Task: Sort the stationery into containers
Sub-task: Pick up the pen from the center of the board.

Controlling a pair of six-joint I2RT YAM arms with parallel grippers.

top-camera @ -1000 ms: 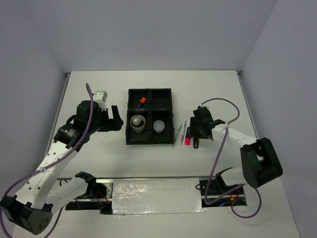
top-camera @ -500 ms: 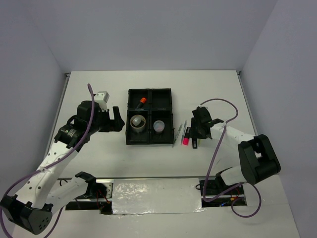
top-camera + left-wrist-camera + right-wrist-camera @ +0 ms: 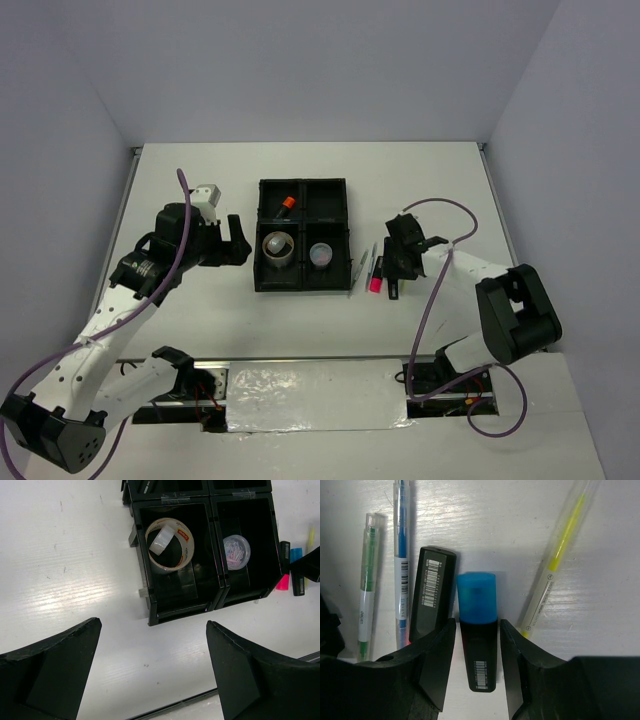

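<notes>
Top external, sorted: tape ring (image 3: 278,247), clear tub (image 3: 321,254), orange-capped stick (image 3: 286,203) in tray (image 3: 303,288).
Unsorted: pens (image 3: 361,265), highlighters (image 3: 376,285), right of tray.
Right hand (image 3: 477,622): astride blue highlighter (image 3: 477,600); whether clamped, cannot tell.
Left hand (image 3: 153,622): apart, empty.

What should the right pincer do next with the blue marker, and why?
Probably squeeze the right pincer shut on the blue highlighter. Its fingers sit one on each side of it, very close. The highlighter lies flat on the table between a black-bodied marker and the yellow pen, not in the tray, so a firm grip comes before lifting.
</notes>
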